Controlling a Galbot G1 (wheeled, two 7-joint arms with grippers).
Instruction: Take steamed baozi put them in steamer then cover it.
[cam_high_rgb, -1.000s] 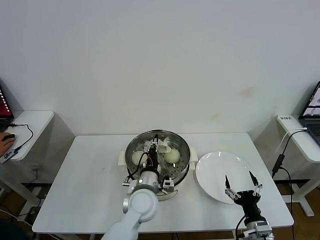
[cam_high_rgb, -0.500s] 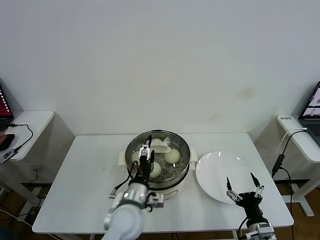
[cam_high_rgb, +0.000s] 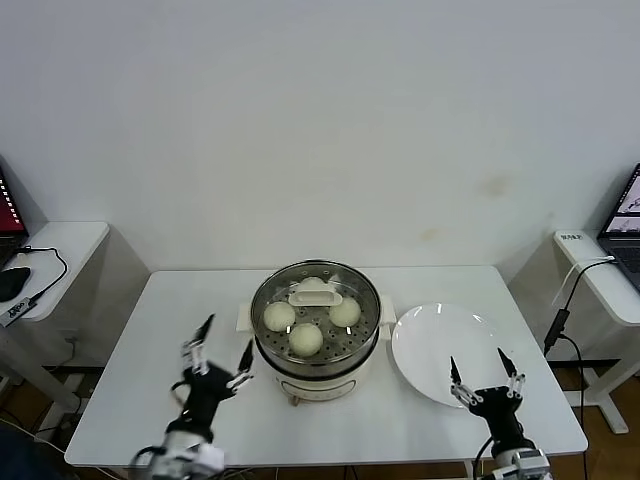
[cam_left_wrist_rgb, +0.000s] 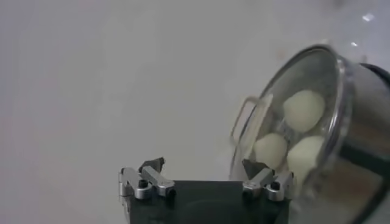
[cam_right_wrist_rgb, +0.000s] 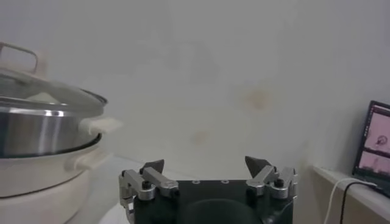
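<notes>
Left gripper (cam_high_rgb: 214, 352) is wide open and holding nothing, hanging over the table (cam_high_rgb: 150, 400) at about eight o'clock from the steamer (cam_high_rgb: 315, 335), well clear of its rim; from the left wrist view the pot sits off to one side with nothing between the fingertips. The cover (cam_high_rgb: 315, 305) sits on the steamer, handle near the twelve o'clock side, and three baozi (cam_high_rgb: 306, 338) show plainly through the glass, a fourth perhaps under the handle, I can't tell. So the job looks done, and the step now is simply to back away cleanly: keep the open fingers apart from the steamer's near handle, retreat low and straight toward six o'clock, and don't brush the lid, which looks only to rest loose on the rim. Right gripper (cam_high_rgb: 485, 375) is parked, spread open and empty, over the six o'clock edge of the white plate (cam_high_rgb: 440, 335), which lies at three o'clock of the steamer. Compared with a second ago, the left arm was reaching over the pot with its fingers at the lid handle; half a second ago it was drawing back; now it is off to the side, and the lid is fully in view.
</notes>
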